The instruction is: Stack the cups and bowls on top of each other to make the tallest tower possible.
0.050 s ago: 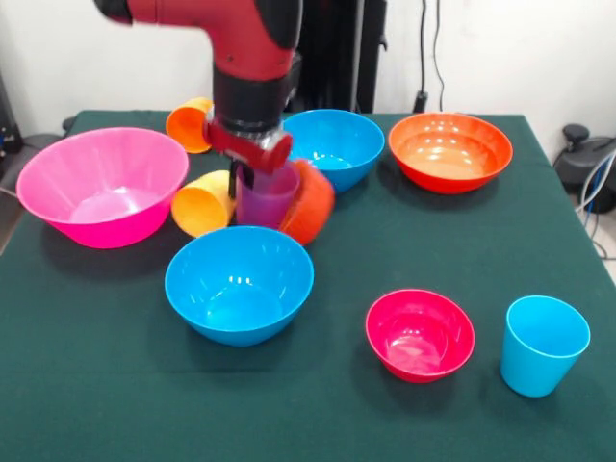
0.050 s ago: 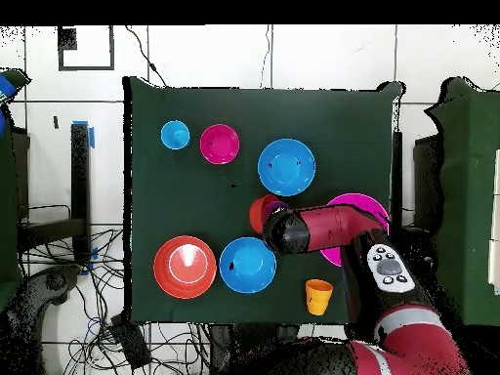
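My pincer (image 1: 252,171) grips the purple cup (image 1: 267,197) by its rim, just behind the near blue bowl (image 1: 239,283). The small orange bowl (image 1: 310,202) leans tilted against the cup's side; the yellow-orange cup (image 1: 203,204) lies opposite.

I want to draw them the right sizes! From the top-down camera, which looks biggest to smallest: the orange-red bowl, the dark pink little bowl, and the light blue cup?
1. The orange-red bowl looks biggest.
2. The small magenta bowl comes next.
3. The light blue cup looks smallest.
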Available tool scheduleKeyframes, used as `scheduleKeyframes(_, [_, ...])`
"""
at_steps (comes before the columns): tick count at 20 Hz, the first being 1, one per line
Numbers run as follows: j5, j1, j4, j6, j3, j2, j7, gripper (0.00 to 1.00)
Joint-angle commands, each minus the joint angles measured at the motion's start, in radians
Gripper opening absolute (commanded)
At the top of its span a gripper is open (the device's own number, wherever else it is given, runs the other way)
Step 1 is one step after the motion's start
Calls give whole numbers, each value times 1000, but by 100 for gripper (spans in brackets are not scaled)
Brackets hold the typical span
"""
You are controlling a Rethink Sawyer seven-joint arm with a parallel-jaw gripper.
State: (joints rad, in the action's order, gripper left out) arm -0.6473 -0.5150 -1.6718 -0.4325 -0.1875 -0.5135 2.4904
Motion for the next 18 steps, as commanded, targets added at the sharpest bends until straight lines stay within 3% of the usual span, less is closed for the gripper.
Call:
scheduleKeyframes(1, [-142,-7,156,220,-52,239,-84,0])
scheduleKeyframes(4, [-144,6,152,274,-23,233,-44,0])
scheduleKeyframes(7, [-128,-38,152,266,-75,251,-88,0])
scheduleKeyframes(11, [-99,-33,115,258,-87,243,-66,0])
scheduleKeyframes(13, [-49,-43,64,207,-114,219,-55,0])
scheduleKeyframes(18, [62,42,-8,128,-48,138,80,0])
